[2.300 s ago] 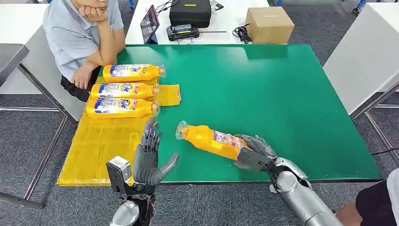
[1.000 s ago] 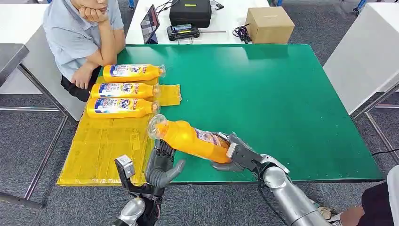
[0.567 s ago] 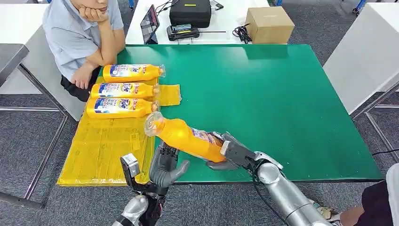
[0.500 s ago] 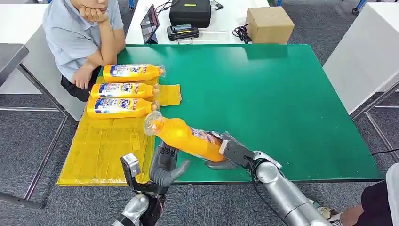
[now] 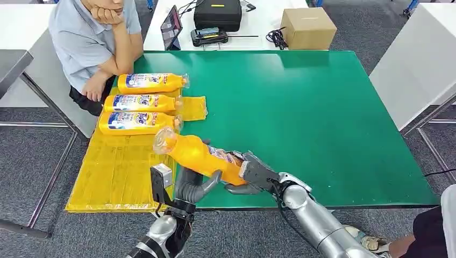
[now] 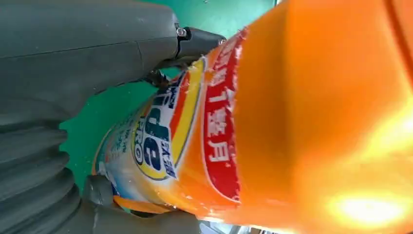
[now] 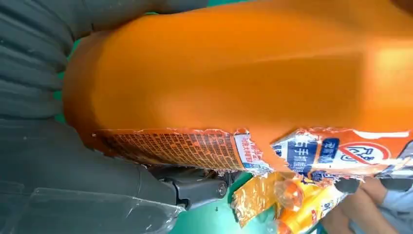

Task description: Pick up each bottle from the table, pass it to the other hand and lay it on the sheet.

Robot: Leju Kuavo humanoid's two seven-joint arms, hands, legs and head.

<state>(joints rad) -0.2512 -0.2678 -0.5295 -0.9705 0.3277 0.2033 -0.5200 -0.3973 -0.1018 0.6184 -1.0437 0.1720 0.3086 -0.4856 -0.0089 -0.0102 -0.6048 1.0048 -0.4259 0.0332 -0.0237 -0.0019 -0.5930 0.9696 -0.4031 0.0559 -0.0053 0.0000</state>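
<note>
Bottle axis: orange detergent bottle points cap toward 10 o'clock.
Right hand: grips base.
Left hand: beneath the body, thumb spread, grasp uncertain.

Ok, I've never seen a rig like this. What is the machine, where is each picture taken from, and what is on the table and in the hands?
It is a humanoid robot with two silver arms ending in many-fingered hands. The wide picture comes from its head, looking down at a green table. The two close-ups come from cameras at its wrists, so they appear turned.

Three orange bottles lie side by side on a yellow sheet, and a person sits at the table's far left corner.

The right hand grips a fourth orange bottle by its base, off the table, cap toward the sheet. The left hand is under its middle with the thumb against it; a full grip can't be confirmed.
</note>
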